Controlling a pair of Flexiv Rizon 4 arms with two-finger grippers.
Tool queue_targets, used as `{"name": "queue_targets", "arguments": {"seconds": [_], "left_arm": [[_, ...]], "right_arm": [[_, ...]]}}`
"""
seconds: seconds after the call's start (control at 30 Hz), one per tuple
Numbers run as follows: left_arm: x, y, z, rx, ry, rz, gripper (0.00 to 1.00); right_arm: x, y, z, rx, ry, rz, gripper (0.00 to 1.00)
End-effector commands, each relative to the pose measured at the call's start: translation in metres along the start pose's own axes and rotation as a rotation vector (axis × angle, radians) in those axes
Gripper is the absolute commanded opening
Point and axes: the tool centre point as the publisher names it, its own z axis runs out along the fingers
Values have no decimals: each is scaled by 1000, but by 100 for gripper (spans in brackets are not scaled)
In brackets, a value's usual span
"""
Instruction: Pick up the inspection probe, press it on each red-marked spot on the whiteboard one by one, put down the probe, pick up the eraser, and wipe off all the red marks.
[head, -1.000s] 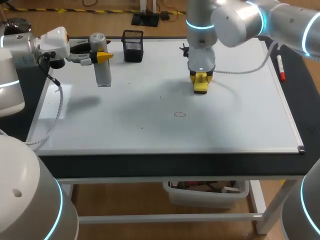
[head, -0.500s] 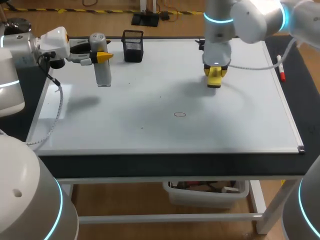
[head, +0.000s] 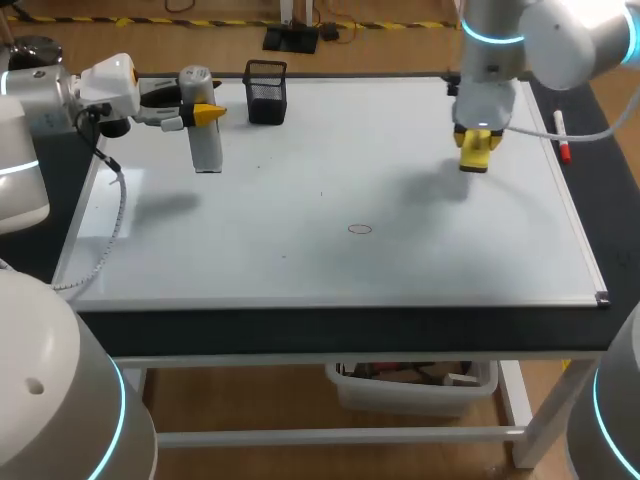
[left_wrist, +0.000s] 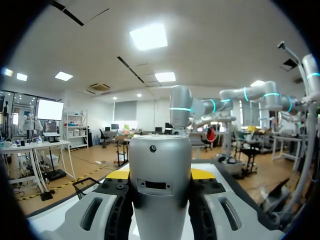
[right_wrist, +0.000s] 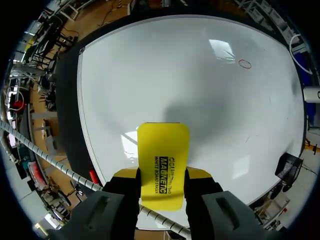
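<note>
The eraser (right_wrist: 164, 145), a flat yellow block with rounded corners, is pinched between the right gripper's (right_wrist: 162, 176) fingers above the right part of the glossy whiteboard (head: 300, 260). One thin red ring (head: 359, 229) lies mid-board. The left gripper (left_wrist: 160, 176) clamps the smooth grey cylindrical inspection probe (left_wrist: 160, 150), beside a black mesh cup (head: 266, 92).

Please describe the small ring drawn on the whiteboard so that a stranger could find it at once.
Start from the large whiteboard and look near its middle, slightly toward the front edge. The small reddish ring is there, a thin outline alone on bare board, far from the black mesh cup and the yellow eraser.
</note>
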Motion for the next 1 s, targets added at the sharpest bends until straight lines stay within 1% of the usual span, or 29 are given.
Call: {"name": "queue_targets", "arguments": {"seconds": [0.03,0.13,0.7,0.83,0.9,1.0], "left_arm": [[1,-1,0,1,-2,2,0],[1,-1,0,1,-2,2,0],[1,-1,0,1,-2,2,0],[19,-4,19,6,61,6,0],[25,-4,27,20,93,11,0],[40,-4,45,27,155,16,0]], "right_arm": [[23,2,-5,3,-23,6,0],[29,-1,-5,-17,-57,28,0],[29,-3,-7,-15,-53,20,0],[29,-3,-7,-15,-53,20,0],[29,-3,-7,-15,-53,20,0],[29,-3,-7,-15,-53,20,0]]}}
